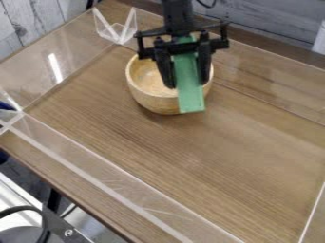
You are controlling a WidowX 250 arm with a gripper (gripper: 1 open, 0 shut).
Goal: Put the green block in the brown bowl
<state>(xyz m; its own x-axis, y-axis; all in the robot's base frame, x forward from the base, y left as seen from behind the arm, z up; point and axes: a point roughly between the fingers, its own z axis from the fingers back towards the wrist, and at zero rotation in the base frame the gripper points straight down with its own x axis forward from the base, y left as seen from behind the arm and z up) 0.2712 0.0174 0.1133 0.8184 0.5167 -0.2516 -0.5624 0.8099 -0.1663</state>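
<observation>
Green block [189,83] hangs lengthwise from the pincer [185,63], clamped between the two black fingers [164,66] near its upper end, its lower end free and tilted toward the camera. That lower end shows in front of the near right rim of the brown bowl [156,96]; whether it touches the rim cannot be told, and the block is clear of the table.

Below and slightly left of the pincer sits the bowl, its pale inside visible left of the block and holding nothing that can be seen. The pincer points steeply downward above the bowl's right half.

Nearer the camera than the pincer, the wood-grain tabletop [191,161] spreads wide and bare, with broad open room to its front, left and right. Clear plastic walls [51,157] fence the table; the near-left wall stands well apart from the pincer, and the far wall runs close behind it. A small clear plastic piece [117,26] rests up and left of the pincer, near the far edge. Beyond that edge is a pale plank wall [32,24].
</observation>
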